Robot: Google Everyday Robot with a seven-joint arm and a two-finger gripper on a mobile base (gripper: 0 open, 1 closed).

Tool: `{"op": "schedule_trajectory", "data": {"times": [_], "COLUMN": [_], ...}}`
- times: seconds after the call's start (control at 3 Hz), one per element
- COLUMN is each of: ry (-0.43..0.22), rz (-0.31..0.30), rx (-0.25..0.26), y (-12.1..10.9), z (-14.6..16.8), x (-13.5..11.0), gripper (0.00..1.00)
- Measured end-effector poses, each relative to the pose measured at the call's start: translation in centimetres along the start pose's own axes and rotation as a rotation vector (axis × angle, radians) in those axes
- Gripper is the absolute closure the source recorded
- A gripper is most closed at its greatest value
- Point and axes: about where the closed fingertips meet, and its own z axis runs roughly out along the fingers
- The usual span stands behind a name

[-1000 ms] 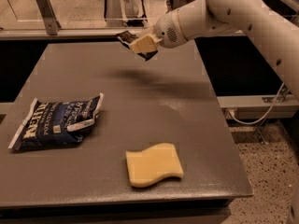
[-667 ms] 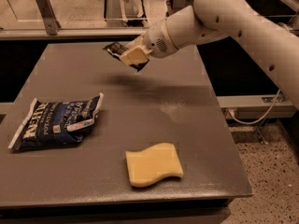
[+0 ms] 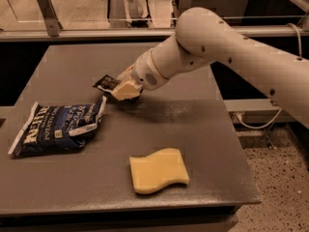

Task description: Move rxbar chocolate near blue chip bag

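- Currently, the rxbar chocolate [image 3: 105, 83] is hanging low over the table [image 3: 207, 129], pinched around its middle, near the blue chip bag's [image 3: 58, 128] upper right corner.
- The gripper [image 3: 120, 88] is clamping its fingers on the bar, hovering just beside the bag.
- Judgement: lowering straight down and releasing onto bare tabletop is looking best, without snagging the bag's crinkled edge.
- The yellow sponge [image 3: 158, 170] is lying well apart, toward the front.

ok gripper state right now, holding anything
Gripper: closed on the rxbar chocolate, next to the upper right corner of the blue chip bag.
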Motion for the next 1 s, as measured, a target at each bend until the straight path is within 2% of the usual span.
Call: {"op": "schedule_trajectory", "data": {"times": [0.33, 1.0], "ry": [0.002, 0.003], "rz": [0.003, -0.001], "rx": [-0.007, -0.014], "y": [0.12, 0.36], "z": [0.22, 0.53], "x": [0.14, 0.01], "gripper": [0.82, 0.35]}}
